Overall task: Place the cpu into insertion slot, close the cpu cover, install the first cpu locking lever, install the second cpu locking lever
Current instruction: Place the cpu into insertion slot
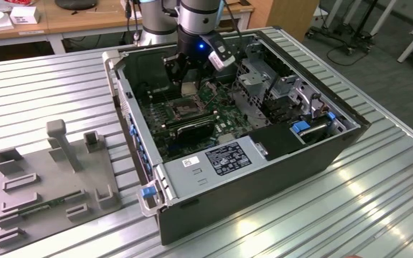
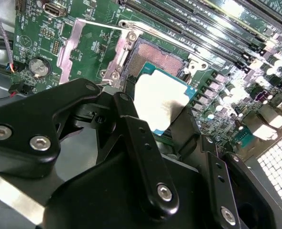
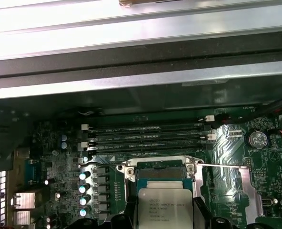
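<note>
Cpu (image 2: 162, 95) in snug pinch of tool (image 2: 159, 119)

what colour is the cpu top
The cpu is pale silvery-grey on top; best in the second wrist view.

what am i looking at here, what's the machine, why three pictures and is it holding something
It is a robot arm working inside an open computer case that lies on a ribbed metal table. The exterior view comes from a camera off the arm and takes in the whole scene; both wrist views come from cameras riding on the arm, close to the green circuit board. The gripper, the arm's black two-fingered clamp, is shut on the cpu, a small silvery square chip. It holds the chip over the insertion slot, the dark square socket, not seated in it. The cpu cover, a thin metal frame, is folded open beside the socket. On the exterior view's left lies a grey holder tray.
</note>
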